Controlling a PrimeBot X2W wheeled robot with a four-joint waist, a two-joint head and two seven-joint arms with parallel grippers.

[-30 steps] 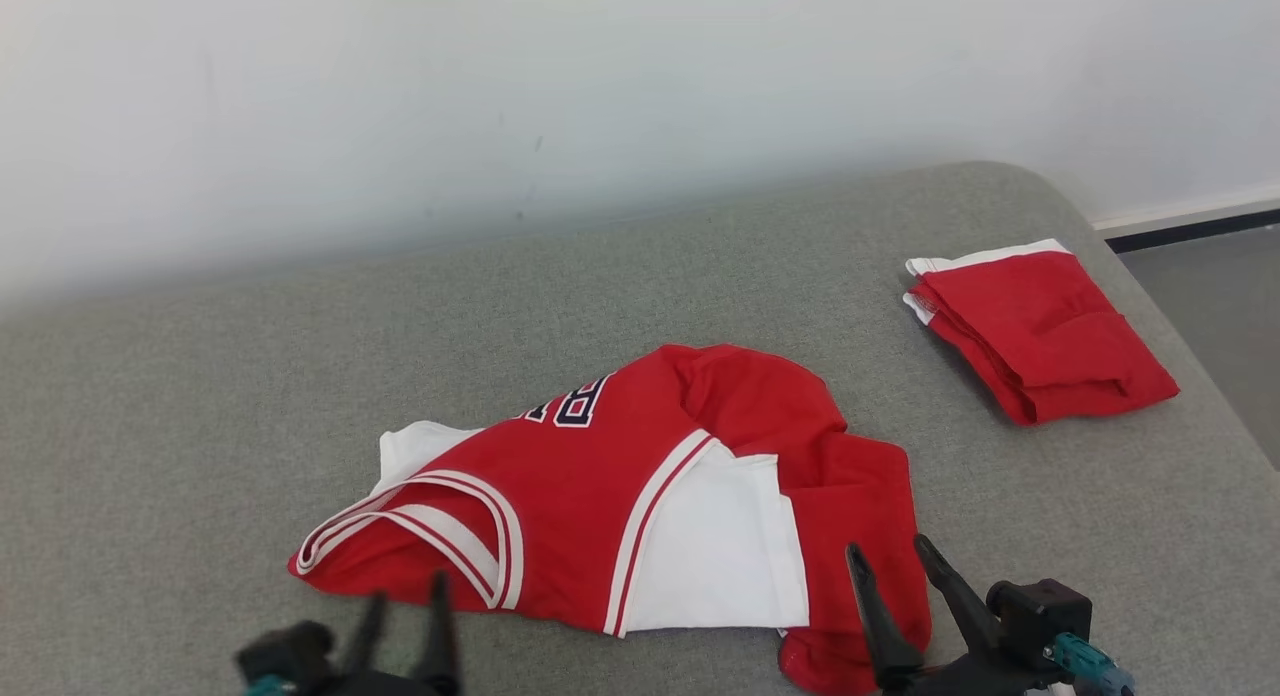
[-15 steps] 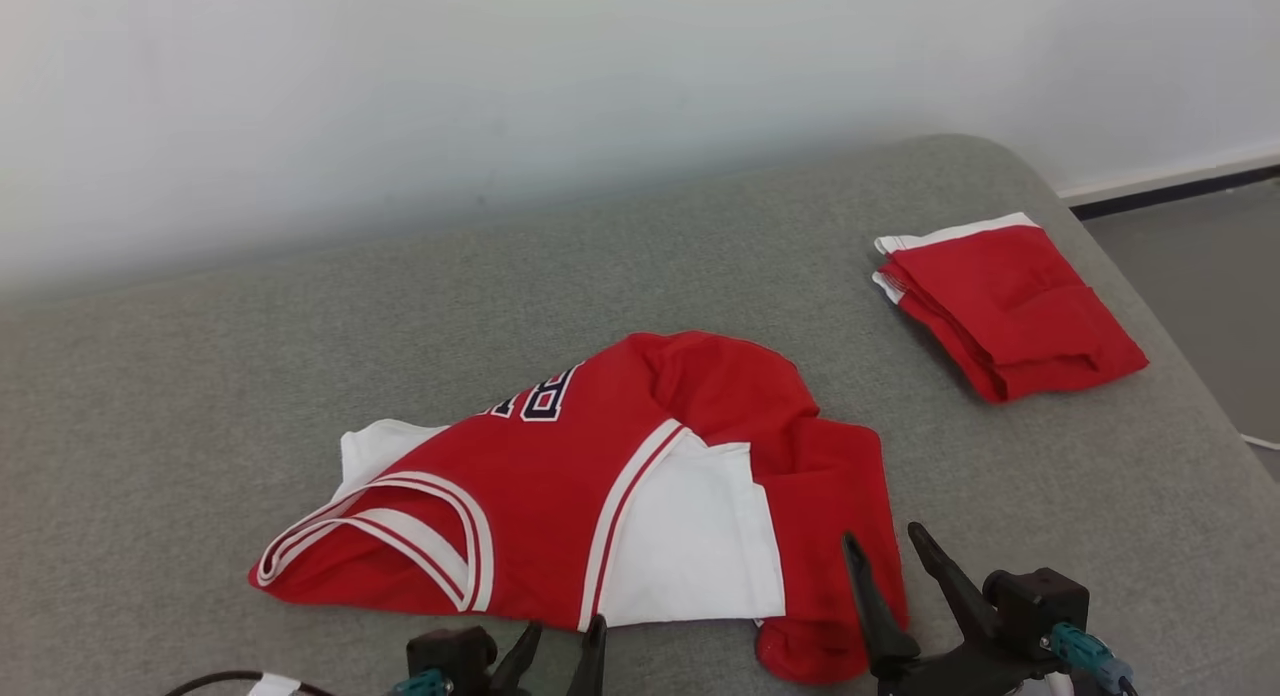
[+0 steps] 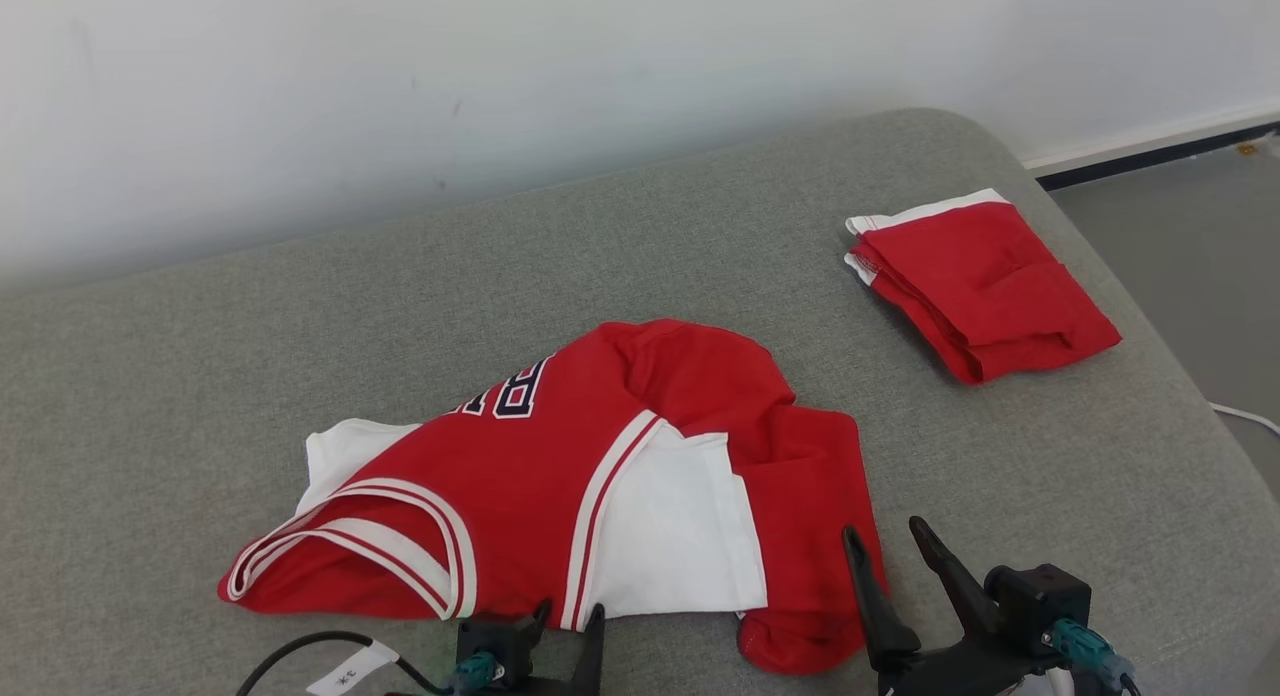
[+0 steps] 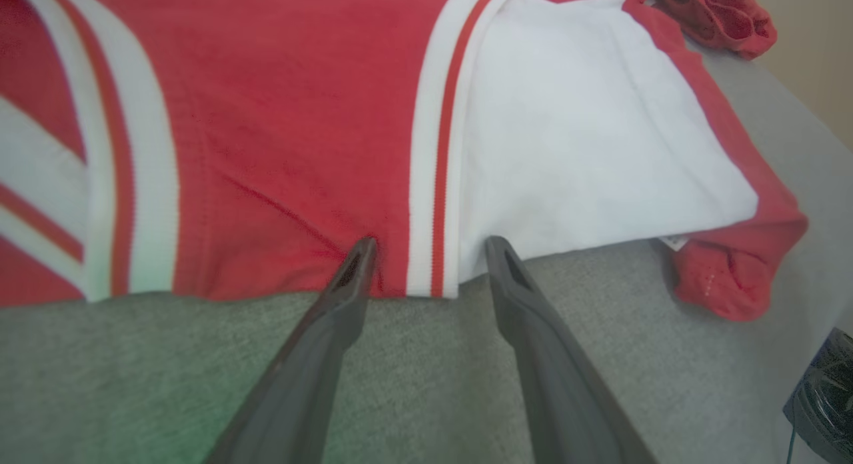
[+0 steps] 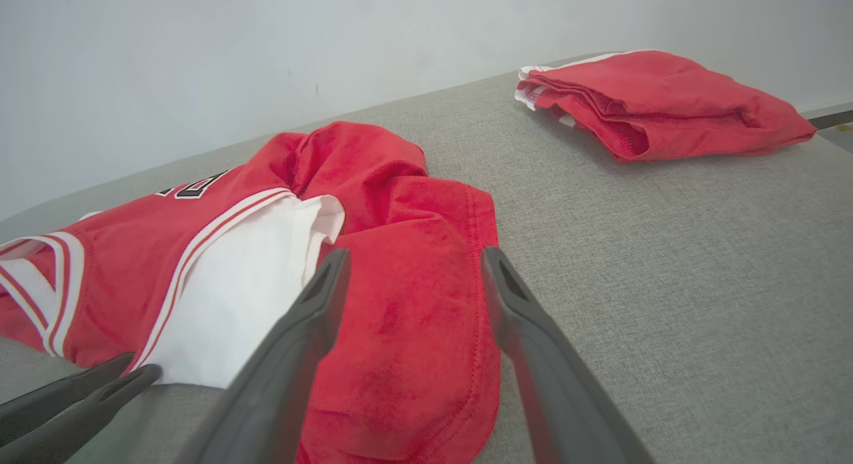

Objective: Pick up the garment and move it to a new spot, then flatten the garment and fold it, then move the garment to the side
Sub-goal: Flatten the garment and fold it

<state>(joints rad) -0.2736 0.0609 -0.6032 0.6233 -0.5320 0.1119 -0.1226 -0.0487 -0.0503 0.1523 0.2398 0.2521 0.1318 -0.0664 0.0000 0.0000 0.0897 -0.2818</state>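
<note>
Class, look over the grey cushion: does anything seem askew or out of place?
The red-and-white jersey lies crumpled and bunched, partly folded over itself, unlike the neatly folded red garment at the far right.

Grey upholstered surface (image 3: 200, 376), white wall (image 3: 400, 76)

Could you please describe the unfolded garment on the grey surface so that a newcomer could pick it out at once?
Start from the grey surface below the white wall and look to its near middle. There lies a crumpled red jersey with white-and-red striped trim, a white panel and dark lettering. The other red garment, far right, is neatly folded and shows no lettering.
</note>
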